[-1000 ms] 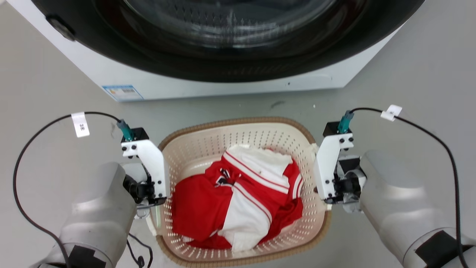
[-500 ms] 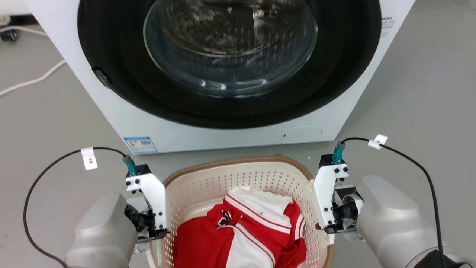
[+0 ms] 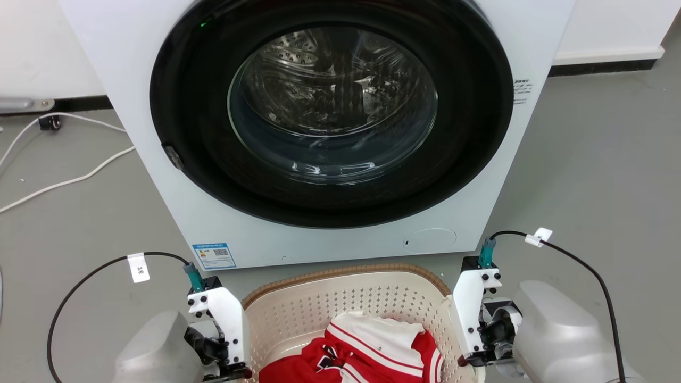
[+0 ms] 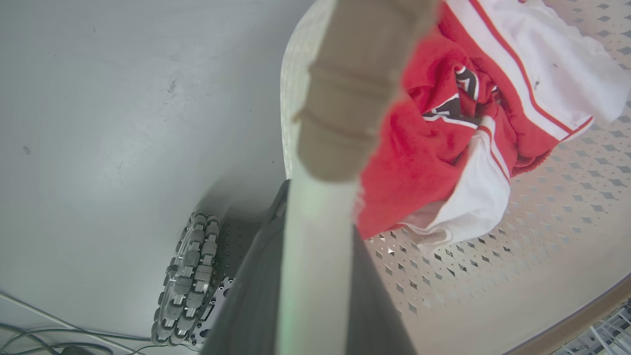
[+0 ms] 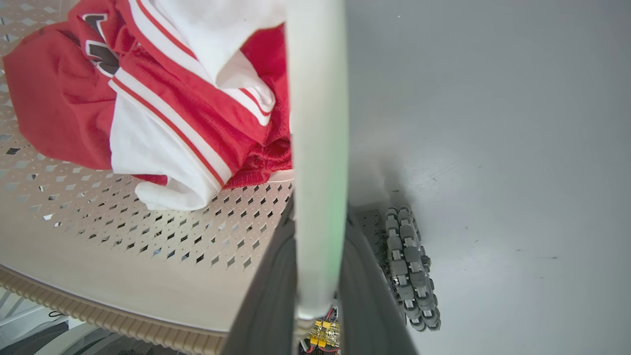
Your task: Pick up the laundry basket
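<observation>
Both arms hold the laundry basket (image 3: 340, 298) by its sides.
The basket is just in front of the washing machine (image 3: 330, 122), with red and white clothes (image 3: 372, 348) inside. The left end effector (image 4: 318, 212) is closed tight on one white handle (image 4: 315, 286). The right end effector (image 5: 319, 207) is closed tight on the other handle (image 5: 318, 123). Gray floor (image 3: 585, 159) lies all around.

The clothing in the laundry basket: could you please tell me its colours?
The clothing is red and white, with striped trim; best in the right wrist view.
</observation>
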